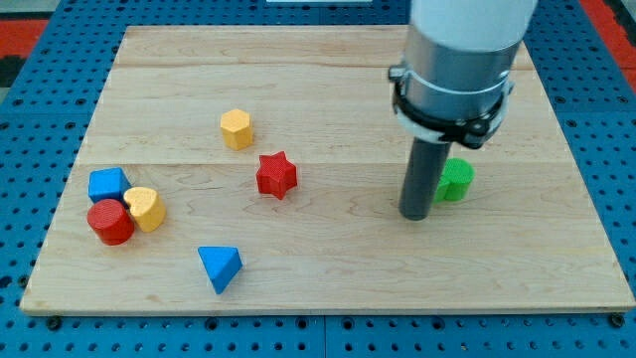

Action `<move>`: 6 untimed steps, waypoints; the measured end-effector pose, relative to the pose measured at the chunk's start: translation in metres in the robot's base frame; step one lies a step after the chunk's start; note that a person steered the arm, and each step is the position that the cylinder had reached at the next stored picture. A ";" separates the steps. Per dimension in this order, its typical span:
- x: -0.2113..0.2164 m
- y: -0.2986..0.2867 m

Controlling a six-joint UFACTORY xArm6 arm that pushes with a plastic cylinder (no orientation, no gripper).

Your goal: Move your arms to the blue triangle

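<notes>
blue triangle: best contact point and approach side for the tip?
No grip possible, only a push. My tip sits beside the green block, at the view's right of the blue triangle. Come in leftward and downward to its right-hand flat face; the path there looks clear, passing below the red star.

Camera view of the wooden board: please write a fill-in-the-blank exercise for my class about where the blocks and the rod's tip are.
1. My tip stands right beside the ____ block.
2. The blue triangle lies nearest the view's ____ edge.
3. The red star lies just below the ____ hexagon block.
4. The red cylinder touches the yellow heart and the ____ block above it.

Missing words: green; bottom; yellow; blue
</notes>
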State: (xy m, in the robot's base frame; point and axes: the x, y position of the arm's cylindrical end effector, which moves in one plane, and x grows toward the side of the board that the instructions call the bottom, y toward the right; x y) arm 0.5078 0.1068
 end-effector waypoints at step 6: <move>0.080 -0.239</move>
